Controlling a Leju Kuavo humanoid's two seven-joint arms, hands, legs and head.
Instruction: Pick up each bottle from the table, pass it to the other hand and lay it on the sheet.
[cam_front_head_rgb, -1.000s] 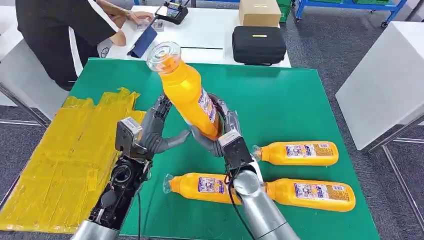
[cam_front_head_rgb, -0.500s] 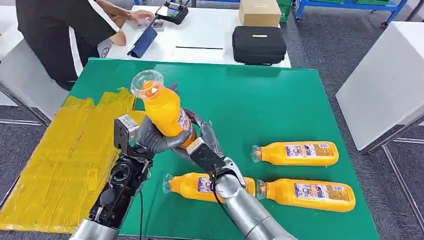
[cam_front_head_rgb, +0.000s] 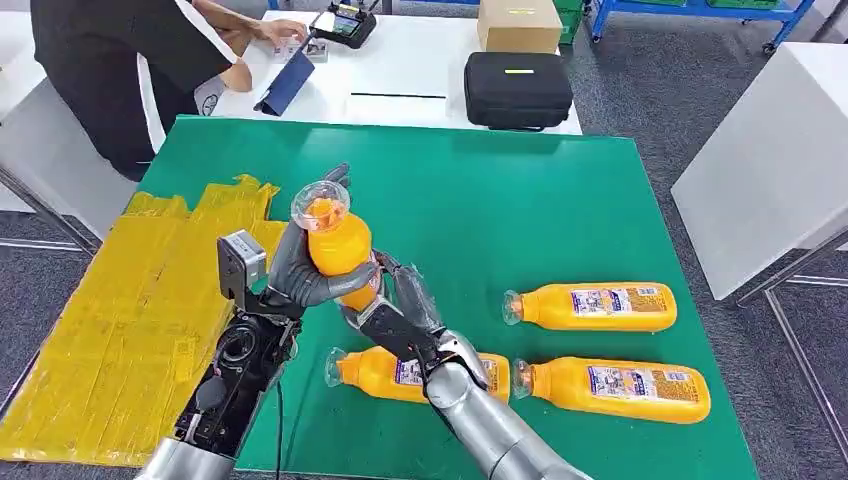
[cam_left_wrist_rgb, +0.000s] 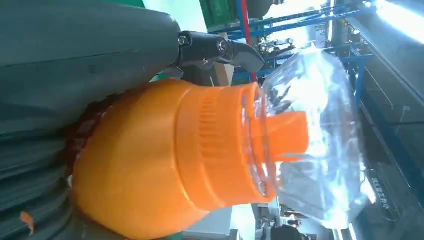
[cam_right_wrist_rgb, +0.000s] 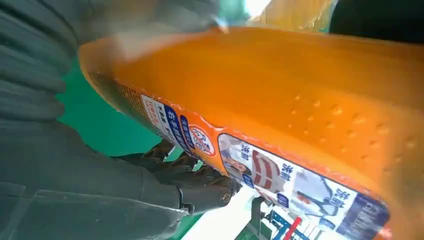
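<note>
An orange bottle (cam_front_head_rgb: 337, 250) with a clear cap (cam_front_head_rgb: 322, 200) stands upright in the air above the green table (cam_front_head_rgb: 540, 200), between my two hands. My left hand (cam_front_head_rgb: 292, 275) is open against the bottle's upper body; its wrist view shows the bottle's orange neck (cam_left_wrist_rgb: 150, 165) and clear cap (cam_left_wrist_rgb: 310, 135) close up. My right hand (cam_front_head_rgb: 392, 310) grips the lower part from the other side, and the labelled bottle (cam_right_wrist_rgb: 300, 100) lies against my right hand (cam_right_wrist_rgb: 60, 165) in its wrist view. The yellow sheet (cam_front_head_rgb: 130, 310) lies at the table's left.
Three more orange bottles lie on the green table: one under my right forearm (cam_front_head_rgb: 410, 372), one at the right (cam_front_head_rgb: 598, 306), one at the front right (cam_front_head_rgb: 615, 388). A person (cam_front_head_rgb: 120, 60) stands at the white table behind, beside a black case (cam_front_head_rgb: 517, 88) and a cardboard box (cam_front_head_rgb: 518, 24).
The bottle has come down and to the left with my right hand. My left hand, open a second ago, is still open.
</note>
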